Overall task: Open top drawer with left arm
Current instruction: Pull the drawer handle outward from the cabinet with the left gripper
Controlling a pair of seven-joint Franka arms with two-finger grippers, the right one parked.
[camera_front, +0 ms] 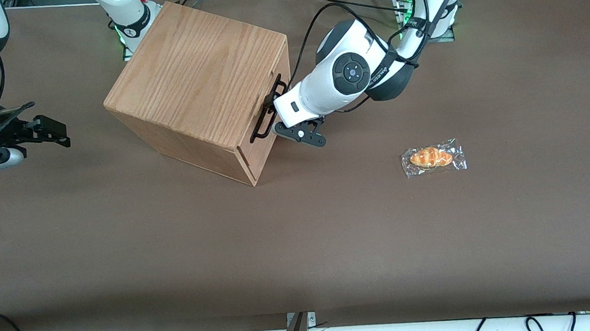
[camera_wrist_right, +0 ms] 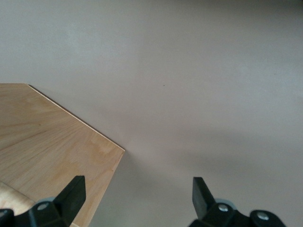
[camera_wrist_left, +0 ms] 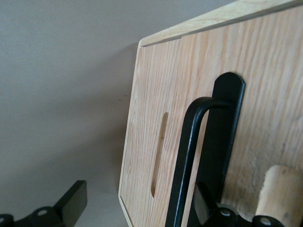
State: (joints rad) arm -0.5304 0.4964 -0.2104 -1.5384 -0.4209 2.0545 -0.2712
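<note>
- gripper [camera_front: 272, 115] sits at the bar handle [camera_front: 268, 109] on the top drawer [camera_front: 272, 91] front; fingers spread, one finger [camera_wrist_left: 71, 201] out over bare table [camera_front: 331, 226], one by the bar
- cabinet [camera_front: 199, 83] blocks the fingertip side
- wrapped bread [camera_front: 433, 157] well apart, no obstruction

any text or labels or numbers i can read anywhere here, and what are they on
There is nothing that can be read for certain.
Left arm: a line of small pale print runs along a dark band around its white link near the dark joint cap, too small to read.
Parked arm's base: a dark band with lettering, too small to read.
Wrapped pastry: clear wrapper, no label visible.
Cabinet, top drawer and its black handle: no markings.
Gripper, at the handle: no markings.
</note>
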